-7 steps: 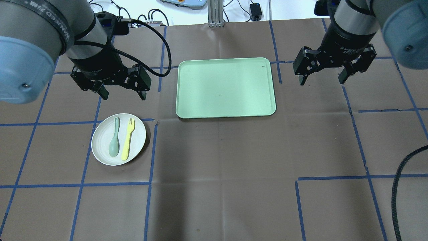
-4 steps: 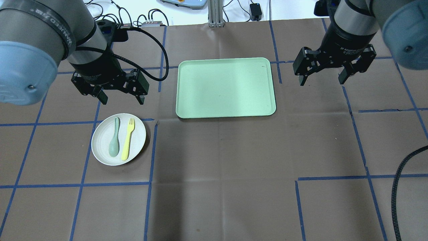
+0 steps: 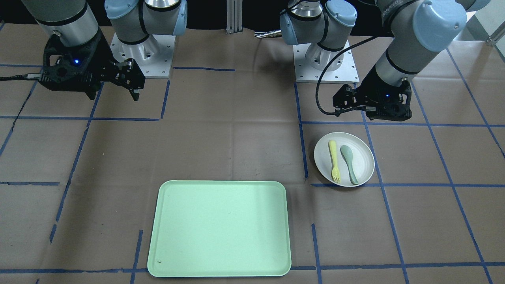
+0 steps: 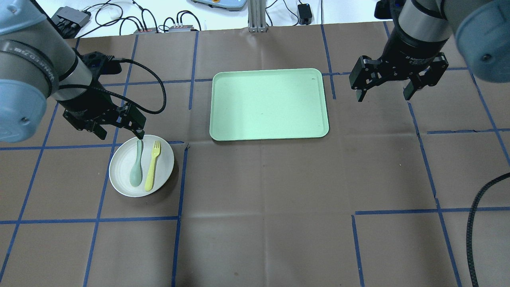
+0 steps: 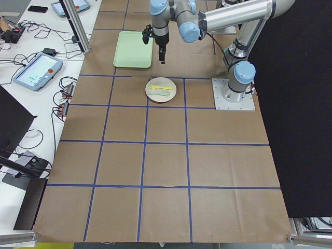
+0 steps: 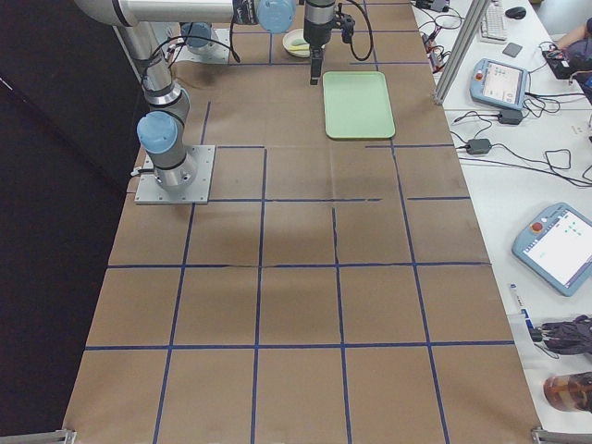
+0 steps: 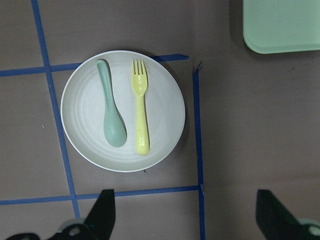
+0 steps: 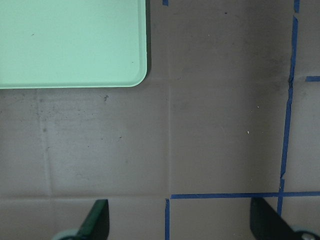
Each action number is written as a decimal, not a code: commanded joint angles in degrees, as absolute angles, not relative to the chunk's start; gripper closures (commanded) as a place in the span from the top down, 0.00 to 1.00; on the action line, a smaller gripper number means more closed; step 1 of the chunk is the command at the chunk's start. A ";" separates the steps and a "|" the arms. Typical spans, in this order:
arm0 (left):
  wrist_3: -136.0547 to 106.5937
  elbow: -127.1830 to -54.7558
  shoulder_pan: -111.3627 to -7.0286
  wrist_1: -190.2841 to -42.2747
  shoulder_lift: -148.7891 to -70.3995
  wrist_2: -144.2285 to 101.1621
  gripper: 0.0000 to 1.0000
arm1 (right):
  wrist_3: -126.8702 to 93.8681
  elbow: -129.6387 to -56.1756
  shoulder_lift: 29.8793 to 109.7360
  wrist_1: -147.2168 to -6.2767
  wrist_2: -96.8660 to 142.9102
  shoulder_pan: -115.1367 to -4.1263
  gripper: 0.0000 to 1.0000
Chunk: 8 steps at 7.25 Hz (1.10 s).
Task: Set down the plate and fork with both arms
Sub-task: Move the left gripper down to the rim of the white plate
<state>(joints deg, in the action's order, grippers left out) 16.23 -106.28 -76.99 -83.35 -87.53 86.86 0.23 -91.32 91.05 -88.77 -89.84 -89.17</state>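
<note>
Fingers [image 7: 102, 215] of the left gripper [image 4: 120, 133] stand wide apart and hold nothing as it hangs above the table [image 4: 279, 199] close by the plate [image 4: 119, 169]; the views do not settle whether it is over the plate's rim or just beside it. Seen from the left wrist camera, the plate lies whole and uncovered ahead of the spread fingers. The round off-white plate rests flat on the brown paper on the robot's left side, next to a corner of the blue tape lines [image 4: 181, 175]. On it lie the fork [image 4: 152, 165] and a grey-green spoon [image 4: 136, 167], side by side and nearly parallel, apart from each other, the yellow fork on the right with its tines pointing to the far side, the spoon on the left with its bowl on the near side. Right of the plate and farther out, a mint-green tray [image 4: 269, 104] sits at the middle of the table, well apart from the plate. Beyond the tray's right edge the right gripper [image 4: 384, 95] hangs over bare paper, its jaws likewise spread wide and gripping nothing; its wrist camera shows one rounded corner of the tray.
</note>
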 commanded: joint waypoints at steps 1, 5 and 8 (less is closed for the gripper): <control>23.34 -110.72 -69.29 -82.62 -88.24 84.48 1.00 | 0.26 -91.32 91.05 -88.77 -89.74 -89.12 1.00; 30.58 -117.33 -60.84 -71.20 -93.50 84.11 1.00 | 0.26 -91.32 91.05 -88.77 -89.74 -89.21 1.00; 34.53 -117.77 -58.63 -63.30 -100.00 83.85 0.99 | 0.26 -91.32 91.05 -88.77 -89.65 -89.12 1.00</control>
